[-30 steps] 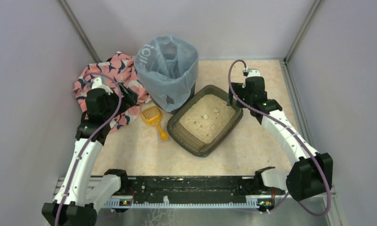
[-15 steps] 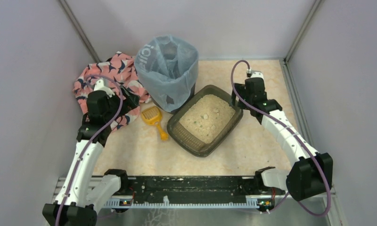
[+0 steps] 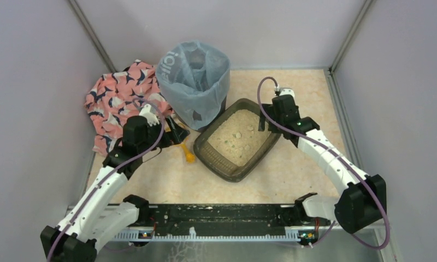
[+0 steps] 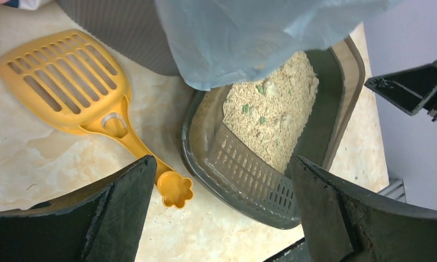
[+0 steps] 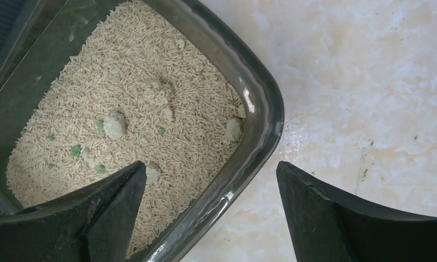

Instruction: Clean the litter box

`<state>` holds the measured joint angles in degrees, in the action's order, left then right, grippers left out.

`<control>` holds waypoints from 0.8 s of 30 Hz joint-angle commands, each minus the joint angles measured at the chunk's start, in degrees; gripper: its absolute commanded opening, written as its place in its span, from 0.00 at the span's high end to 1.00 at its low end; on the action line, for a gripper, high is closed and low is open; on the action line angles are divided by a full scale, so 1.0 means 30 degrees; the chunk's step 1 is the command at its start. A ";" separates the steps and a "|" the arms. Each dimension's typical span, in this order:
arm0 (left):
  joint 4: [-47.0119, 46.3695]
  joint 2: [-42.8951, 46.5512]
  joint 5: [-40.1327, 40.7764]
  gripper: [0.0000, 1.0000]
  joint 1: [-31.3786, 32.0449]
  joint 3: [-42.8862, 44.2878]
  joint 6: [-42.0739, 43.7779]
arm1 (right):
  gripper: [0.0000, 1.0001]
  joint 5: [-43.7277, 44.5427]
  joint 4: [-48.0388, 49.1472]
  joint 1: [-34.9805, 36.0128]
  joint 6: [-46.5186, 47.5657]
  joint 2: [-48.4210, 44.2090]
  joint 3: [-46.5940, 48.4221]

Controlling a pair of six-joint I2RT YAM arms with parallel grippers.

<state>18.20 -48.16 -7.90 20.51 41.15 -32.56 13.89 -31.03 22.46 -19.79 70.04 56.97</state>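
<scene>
Left tool (image 4: 220, 159) hangs w/ its fingers wide apart, gripping nothing. In its wrist view one finger sits just beside the paw-shaped handle end of a yellow slotted plastic scoop (image 4: 69, 76), the other over the near end of the shallow dark grey-brown plastic litter box (image 4: 243, 174). The scoop lies flat on the beige marbled tabletop (image 3: 293, 169), its head just beside the base of a tall bin lined w/ a light blue plastic bag (image 3: 193, 76).

Right tool (image 5: 211, 164) is spread apart too, and empty. It straddles the box's far right rim, one finger over the litter, the other over bare tabletop; can't tell if it touches the rim.

The litter box sits mid-tabletop, angled, its far left side right by the bin. It's filled w/ beige granular litter (image 5: 151, 71) dotted w/ pale clumps and green bits. A pink patterned cloth (image 3: 115, 95) lies crumpled at far left, beyond the left arm.
</scene>
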 commanded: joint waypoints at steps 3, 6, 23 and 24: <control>-0.0132 -0.0777 0.0474 0.04 0.2308 -0.0561 0.0883 | 0.10 -0.0090 0.0355 0.0563 -0.1063 -0.0531 -0.0975; 0.0053 -0.2247 0.1049 0.05 0.3809 -0.0285 0.0614 | 0.10 -0.0250 0.0464 0.0734 -0.1502 -0.0788 -0.1674; -0.1125 -0.8882 0.4131 0.05 0.4845 0.1244 0.0371 | 0.30 -0.1234 0.1880 0.0882 -0.3146 -0.1048 -0.4046; -0.1178 -0.9131 0.4049 0.05 0.4847 0.1320 0.0372 | 0.35 -0.1206 0.1975 0.0877 -0.3153 -0.0868 -0.4008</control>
<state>16.23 -73.41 2.26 34.79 42.48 -32.05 10.33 -28.84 24.53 -28.53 67.31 44.75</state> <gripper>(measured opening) 0.947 0.721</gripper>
